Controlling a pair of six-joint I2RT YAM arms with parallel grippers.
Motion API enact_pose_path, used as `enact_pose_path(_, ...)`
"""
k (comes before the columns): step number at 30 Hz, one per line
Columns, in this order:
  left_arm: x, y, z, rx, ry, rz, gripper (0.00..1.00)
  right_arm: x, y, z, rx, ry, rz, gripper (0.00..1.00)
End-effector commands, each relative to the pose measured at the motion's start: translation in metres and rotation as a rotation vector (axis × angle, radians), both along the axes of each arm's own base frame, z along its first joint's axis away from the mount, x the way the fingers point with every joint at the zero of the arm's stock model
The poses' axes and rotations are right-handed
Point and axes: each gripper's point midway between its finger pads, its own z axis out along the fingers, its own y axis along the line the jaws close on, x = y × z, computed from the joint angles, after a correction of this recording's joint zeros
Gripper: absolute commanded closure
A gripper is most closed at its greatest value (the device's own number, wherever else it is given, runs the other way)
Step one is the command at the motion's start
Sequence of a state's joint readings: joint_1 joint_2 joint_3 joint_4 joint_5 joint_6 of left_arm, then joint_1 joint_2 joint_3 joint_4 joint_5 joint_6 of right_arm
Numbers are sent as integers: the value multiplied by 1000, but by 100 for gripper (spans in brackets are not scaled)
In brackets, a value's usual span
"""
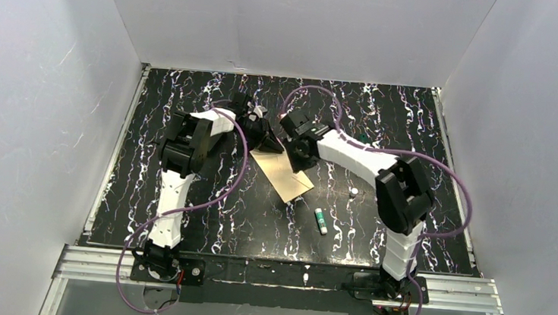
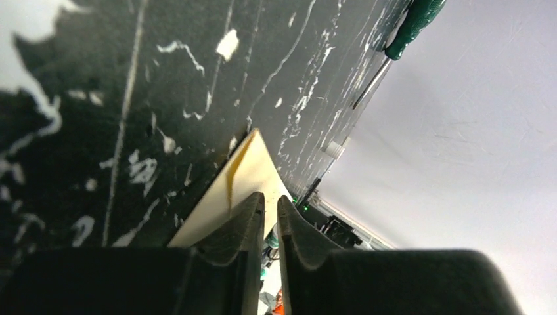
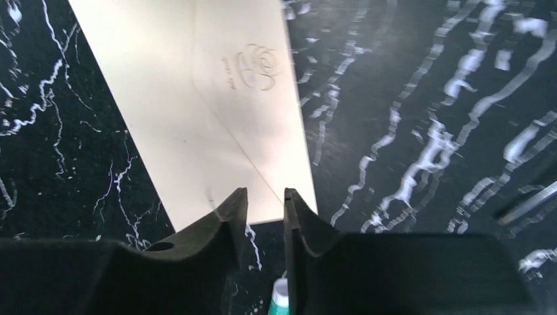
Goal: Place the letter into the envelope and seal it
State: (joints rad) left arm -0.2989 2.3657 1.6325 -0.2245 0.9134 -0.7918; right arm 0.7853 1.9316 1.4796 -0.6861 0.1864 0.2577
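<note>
Envelope [image 1: 286, 175]: cream, lying on black marbled table [image 1: 376, 234], between both grippers. Right gripper [image 3: 265, 200]: jaws narrowly parted, empty, tips over envelope's near edge. Left gripper [image 2: 270, 213]: jaws barely parted, thin slit, nothing seen in it. Envelope corner just beside its tips, contact unclear.

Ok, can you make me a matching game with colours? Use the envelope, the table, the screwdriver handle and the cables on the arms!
Things:
1. envelope
2. table
3. screwdriver handle
4. cables

Colours:
A. purple
B. black with white streaks
C. cream
D. green

Pairs: 1-C, 2-B, 3-D, 4-A
</note>
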Motion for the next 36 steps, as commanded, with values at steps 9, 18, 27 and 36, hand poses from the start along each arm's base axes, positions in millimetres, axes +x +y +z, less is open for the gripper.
enact_pose_path(9, -7, 33, 151, 109, -390, -6, 54, -32, -90, 43, -2, 11, -341, 31)
enact_pose_path(18, -32, 141, 190, 628, -649, 186, 4, -112, -82, 16, 97, 220, -183, 27)
enact_pose_path(27, -50, 177, 212, 667, -708, 307, 2, -123, -96, -15, -91, 140, -183, 36)
enact_pose_path(36, -55, 176, 213, 635, -704, 308, 2, -114, -81, -34, -60, 139, -146, 47)
